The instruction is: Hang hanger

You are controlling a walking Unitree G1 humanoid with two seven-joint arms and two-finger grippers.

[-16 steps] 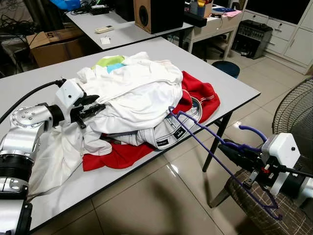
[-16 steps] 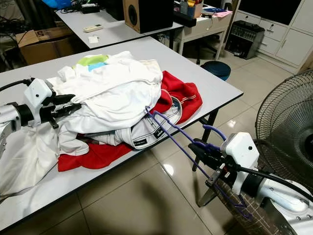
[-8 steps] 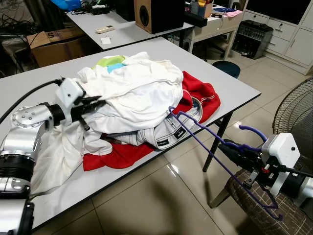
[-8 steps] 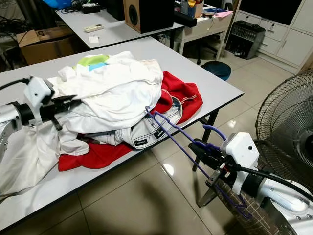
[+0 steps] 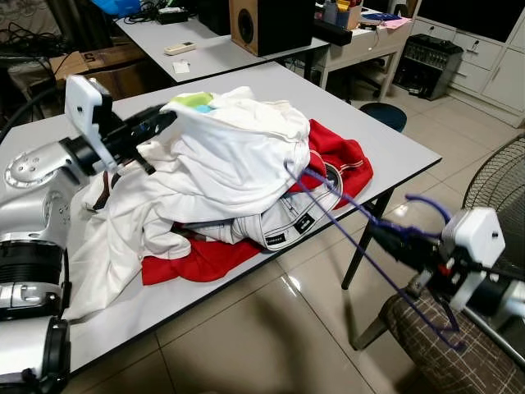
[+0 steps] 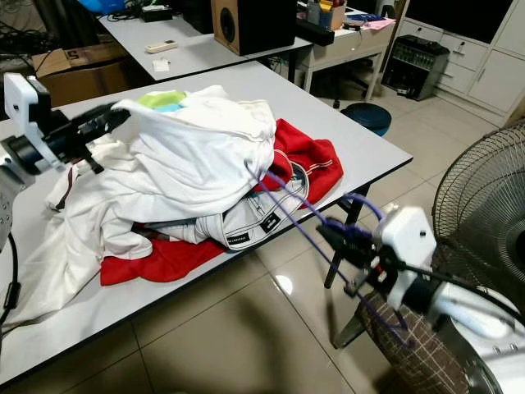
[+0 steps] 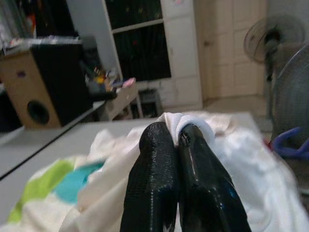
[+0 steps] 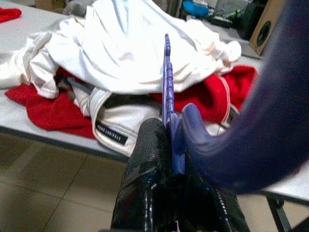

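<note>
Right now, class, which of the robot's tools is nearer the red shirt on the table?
Right. The right tool holds the hanger just off the table edge by the red shirt; the left tool pinches the white shirt at the pile's far side.

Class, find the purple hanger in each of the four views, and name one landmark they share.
Left eye view: hanger lower right, off the table edge.
Right eye view: hanger centre, slanting down right.
Left wrist view: a purple piece at the right edge.
Right wrist view: hanger centre, pinched by the right gripper.
Shared landmark: the white shirt.
</note>
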